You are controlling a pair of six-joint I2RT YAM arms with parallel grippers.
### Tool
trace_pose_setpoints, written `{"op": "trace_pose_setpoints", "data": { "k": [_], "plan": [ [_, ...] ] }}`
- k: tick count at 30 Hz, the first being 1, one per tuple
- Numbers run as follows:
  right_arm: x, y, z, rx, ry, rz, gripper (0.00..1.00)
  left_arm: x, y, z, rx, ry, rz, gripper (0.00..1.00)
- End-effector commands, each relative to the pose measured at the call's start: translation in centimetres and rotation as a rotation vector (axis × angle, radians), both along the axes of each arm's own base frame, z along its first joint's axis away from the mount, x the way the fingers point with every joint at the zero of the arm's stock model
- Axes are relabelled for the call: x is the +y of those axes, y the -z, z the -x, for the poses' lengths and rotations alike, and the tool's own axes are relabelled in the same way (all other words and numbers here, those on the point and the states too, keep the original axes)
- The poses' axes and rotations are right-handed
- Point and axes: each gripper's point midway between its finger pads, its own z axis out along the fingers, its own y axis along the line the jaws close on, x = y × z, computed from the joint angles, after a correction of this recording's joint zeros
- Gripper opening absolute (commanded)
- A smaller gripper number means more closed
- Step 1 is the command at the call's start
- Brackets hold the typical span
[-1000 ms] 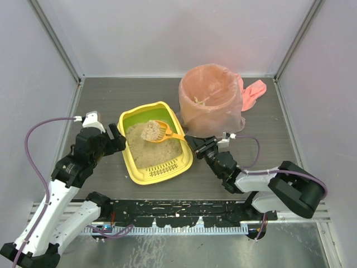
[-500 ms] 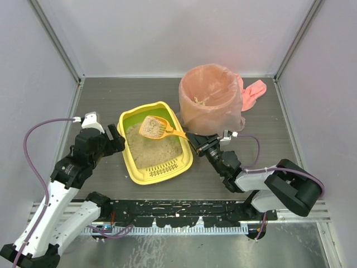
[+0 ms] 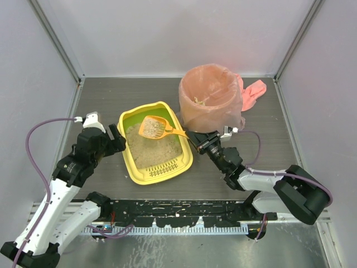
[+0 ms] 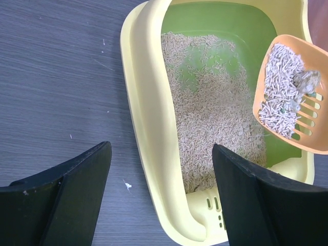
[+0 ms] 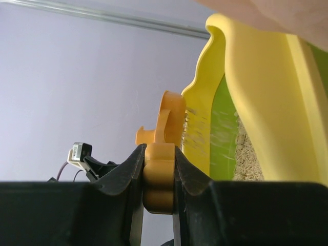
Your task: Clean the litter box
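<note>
The litter box point(image 3: 133, 169) is a yellow tray with a green inner wall and beige litter, left of centre on the table. My left gripper point(image 3: 115, 140) stands open at its left side. In the left wrist view the gripper point(image 4: 161, 154) has one finger on each side of the box's long rim point(image 4: 146, 113), clear of it. My right gripper point(image 3: 194, 139) is shut on the handle of the orange slotted scoop point(image 3: 152, 127). The scoop point(image 4: 290, 92) hangs over the litter, carrying pellets and a grey clump. The handle point(image 5: 160, 171) shows pinched between the right gripper point(image 5: 159, 154) jaws, beside the box wall point(image 5: 256, 82).
A round bin lined with a pink bag point(image 3: 211, 101) stands right behind the box, close to the scoop handle. A pink cloth point(image 3: 254, 93) hangs at its right. Grey enclosure walls close the back and both sides. A black rail point(image 3: 184, 220) runs along the near edge.
The heap in the scoop has shrunk as loose litter sifted through the slots. The scoop has shifted slightly toward the back of the box. The left arm has stayed put.
</note>
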Motion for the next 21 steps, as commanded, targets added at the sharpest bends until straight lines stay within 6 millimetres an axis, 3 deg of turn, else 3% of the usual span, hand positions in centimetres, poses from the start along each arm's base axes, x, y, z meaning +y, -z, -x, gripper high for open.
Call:
{"op": "trace_pose_setpoints", "data": {
  "k": [1,4,7,8,11,12,14,15,18,19,21],
  "plan": [
    [-1.2,-2.0,-0.6,-0.034,0.034,-0.021,0.01,-0.4,-1.0,-0.8,-0.044,0.0,0.026,0.81],
    [1.4,-3.6,0.2,-0.106,-0.052,0.021,0.0,-0.4,-0.6,-1.0,-0.052,-0.008,0.026,0.81],
    [-1.4,-1.8,-1.2,-0.039,0.041,-0.005,0.01,-0.4,-0.6,-0.9,-0.036,-0.004,0.02,0.81],
    [-1.4,-1.7,-1.2,-0.035,0.037,0.0,0.01,-0.3,-0.6,-0.8,-0.035,-0.007,0.017,0.81],
    [2.0,-3.0,-0.2,-0.098,-0.079,0.041,0.01,0.0,-0.4,-0.9,-0.055,-0.014,0.009,0.81],
    [1.8,-2.5,-0.2,-0.091,-0.073,0.038,0.01,0.0,-0.3,-1.0,-0.053,-0.014,0.007,0.81],
    [-0.9,-1.0,-1.5,-0.024,0.016,0.002,0.01,-0.1,-0.4,-0.9,-0.035,-0.011,0.001,0.81],
    [-1.1,-0.9,-1.5,-0.019,0.022,-0.004,0.01,0.0,-0.4,-0.7,-0.032,-0.012,-0.002,0.81],
    [2.2,-2.0,-0.4,-0.082,-0.092,0.05,0.01,0.3,-0.3,-0.8,-0.054,-0.023,-0.005,0.82],
    [2.0,-1.8,-0.5,-0.079,-0.084,0.052,0.01,0.3,-0.2,-0.8,-0.057,-0.023,-0.007,0.83],
    [-0.6,-0.5,-1.7,-0.026,0.0,0.031,0.01,0.3,-0.3,-0.7,-0.047,-0.02,-0.012,0.83]
  ]
}}
